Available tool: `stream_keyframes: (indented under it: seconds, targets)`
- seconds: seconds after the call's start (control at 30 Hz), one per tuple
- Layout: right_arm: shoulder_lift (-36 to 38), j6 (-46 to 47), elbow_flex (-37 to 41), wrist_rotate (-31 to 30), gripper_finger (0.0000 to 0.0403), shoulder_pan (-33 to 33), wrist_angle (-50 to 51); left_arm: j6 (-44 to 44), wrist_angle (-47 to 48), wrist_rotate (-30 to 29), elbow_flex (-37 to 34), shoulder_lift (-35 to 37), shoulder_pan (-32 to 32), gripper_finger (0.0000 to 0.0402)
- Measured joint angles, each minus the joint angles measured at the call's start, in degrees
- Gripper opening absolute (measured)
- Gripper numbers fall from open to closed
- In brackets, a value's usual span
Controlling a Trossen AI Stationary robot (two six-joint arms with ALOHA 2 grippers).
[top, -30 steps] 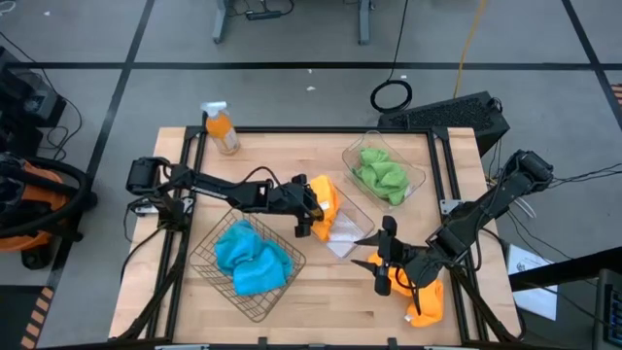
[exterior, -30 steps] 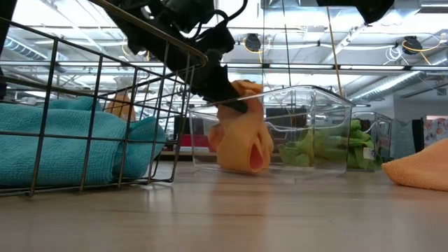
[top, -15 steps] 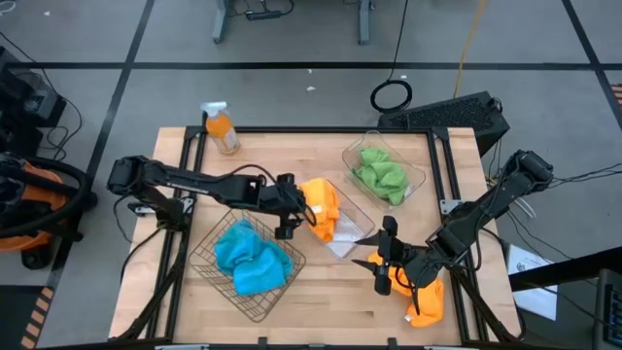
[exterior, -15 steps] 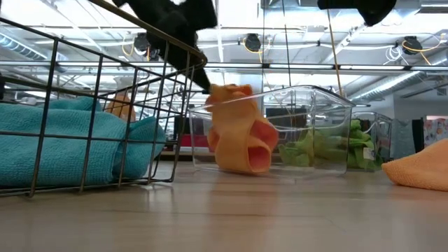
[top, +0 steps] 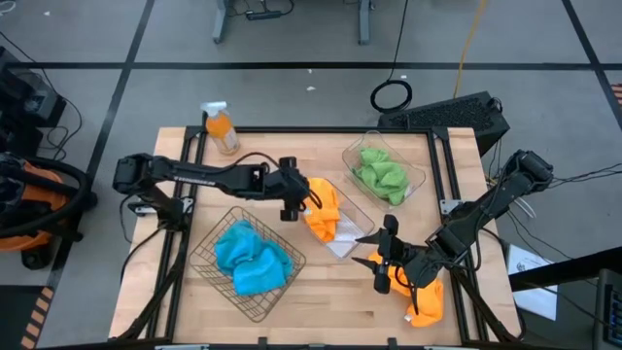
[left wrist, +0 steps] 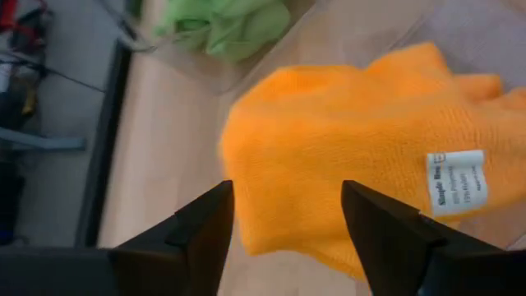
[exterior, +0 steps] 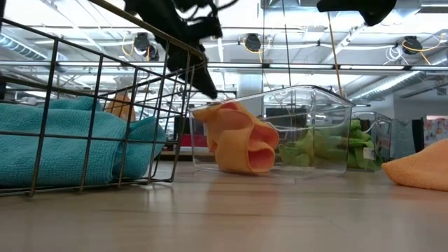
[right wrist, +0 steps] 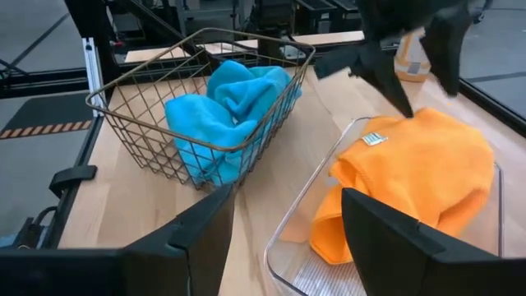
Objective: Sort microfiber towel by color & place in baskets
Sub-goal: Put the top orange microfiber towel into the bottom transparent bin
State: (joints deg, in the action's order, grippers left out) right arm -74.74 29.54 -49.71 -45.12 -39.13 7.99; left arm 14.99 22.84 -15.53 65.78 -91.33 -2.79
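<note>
An orange towel [top: 323,209] [left wrist: 362,140] [exterior: 238,143] lies slumped in the left end of a clear tub [top: 352,230], partly draped over its rim. My left gripper [top: 292,202] [left wrist: 283,193] hovers open just left of it, touching nothing. A blue towel lies in the wire basket [top: 209,255]. Green towels [top: 382,175] sit in the far clear tub [top: 416,175]. A second orange towel [top: 425,295] lies on the table's near right part, under my right arm. My right gripper [top: 369,250] [right wrist: 288,193] is open beside the middle tub.
An orange spray bottle [top: 222,128] stands at the table's far left corner. The wire basket, middle tub and far tub run in a diagonal across the table. Bare wood shows along the near edge [top: 330,326] and at the far middle [top: 292,151].
My left gripper has let go of the orange towel and drawn back up and toward the table's left. The towel, held up by its top a second ago, has dropped and slumped lower over the tub's left end. My right arm has kept still.
</note>
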Motion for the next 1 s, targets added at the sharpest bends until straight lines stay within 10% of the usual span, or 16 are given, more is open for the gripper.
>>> stream_keyframes:
  seconds: [0.5,1.0]
  targets:
    - [0.0,-0.41,0.0,-0.1,0.0215,0.02,0.11,4.89,-11.77,4.36,-0.04,-11.42,-0.57,0.0086]
    - [0.0,-0.44,0.0,-0.13,0.0215,0.01,0.13,4.48,-17.1,11.49,0.18,-16.74,0.18,0.0028]
